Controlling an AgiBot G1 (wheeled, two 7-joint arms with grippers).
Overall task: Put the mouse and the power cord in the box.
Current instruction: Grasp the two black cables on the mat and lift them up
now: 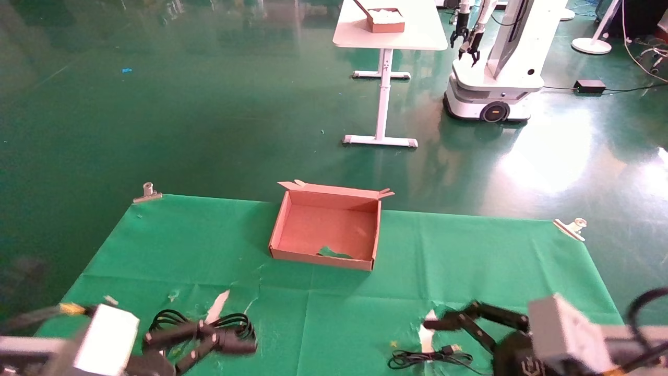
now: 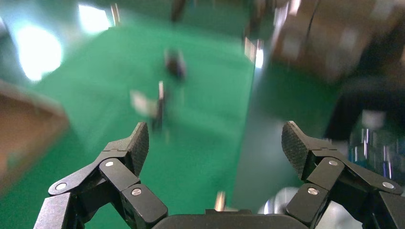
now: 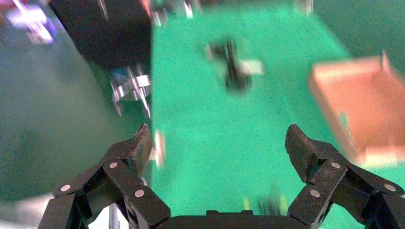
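Two grippers, jaws apart, empty: left gripper (image 2: 215, 143) at 7 o'clock beside power cord (image 1: 201, 334); right gripper (image 3: 217, 150) at 5 o'clock. Box (image 1: 326, 230) centre, open.

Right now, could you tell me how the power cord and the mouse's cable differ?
The power cord is thick and bundled in loops near the left hand; the mouse's cable is thin, loosely coiled near the right hand. Both are black and lie on the green cloth, outside the box.

Bright overhead glare on floor (image 1: 543, 156) — wrist views motion-blurred.
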